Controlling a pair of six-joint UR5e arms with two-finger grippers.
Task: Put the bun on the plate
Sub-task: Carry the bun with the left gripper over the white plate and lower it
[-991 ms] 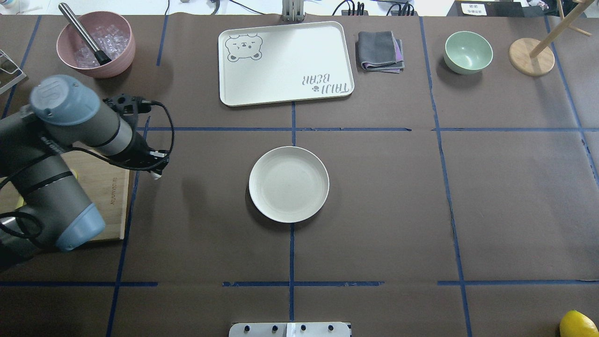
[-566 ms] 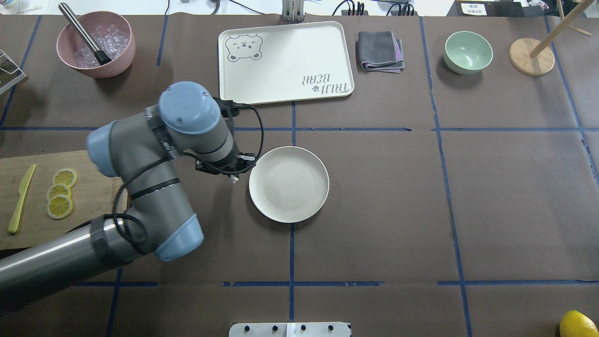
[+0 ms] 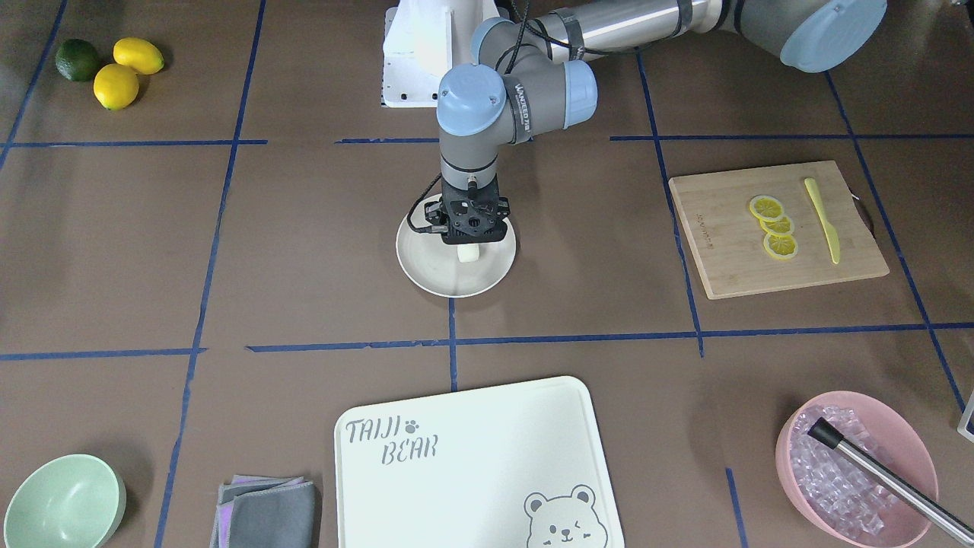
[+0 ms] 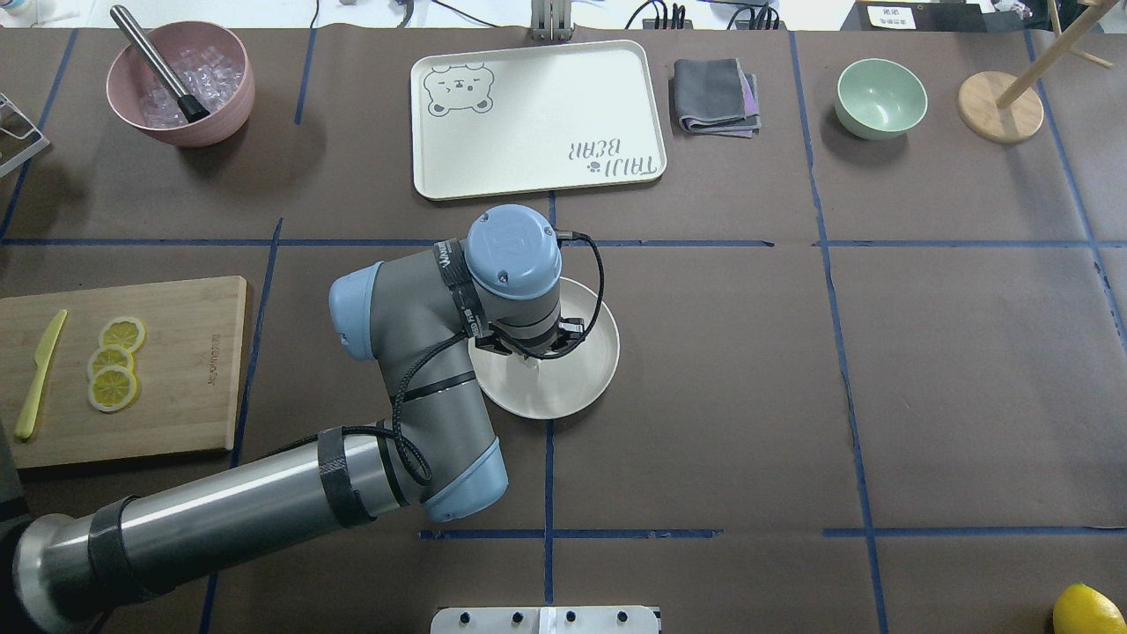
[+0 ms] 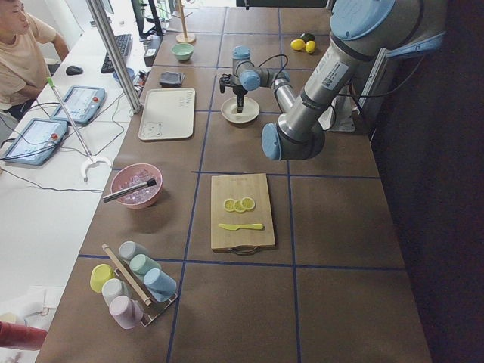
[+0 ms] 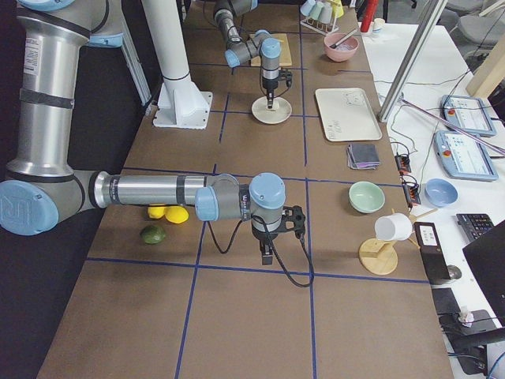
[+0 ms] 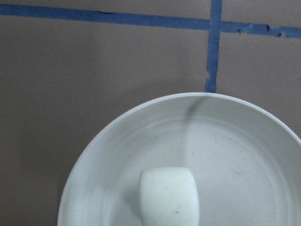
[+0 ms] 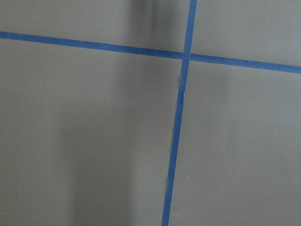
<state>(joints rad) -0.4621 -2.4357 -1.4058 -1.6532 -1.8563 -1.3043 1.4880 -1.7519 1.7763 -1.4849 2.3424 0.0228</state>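
Note:
The cream-white plate (image 4: pixel 583 379) sits at the table's middle, also seen in the front-facing view (image 3: pixel 426 268). My left gripper (image 3: pixel 471 237) points straight down over the plate's centre, opening around the small white bun (image 3: pixel 468 254). In the left wrist view the bun (image 7: pixel 169 195) hangs just over the plate (image 7: pixel 235 141); I cannot tell whether it touches. From overhead the wrist mostly hides the bun and the left gripper (image 4: pixel 529 352). My right gripper (image 6: pixel 267 254) hovers over bare brown table far from the plate, and I cannot tell whether it is open or shut.
A bamboo board (image 4: pixel 189 379) with lemon slices and a yellow knife lies left of the plate. At the back stand a bear-printed tray (image 4: pixel 537 119), a pink ice bowl (image 4: pixel 180 84), a folded cloth (image 4: pixel 715 95) and a green bowl (image 4: pixel 880 97).
My left arm has swung right from beside the bamboo board to above the plate's centre, carrying the bun with it. The board's lemon slices are now uncovered.

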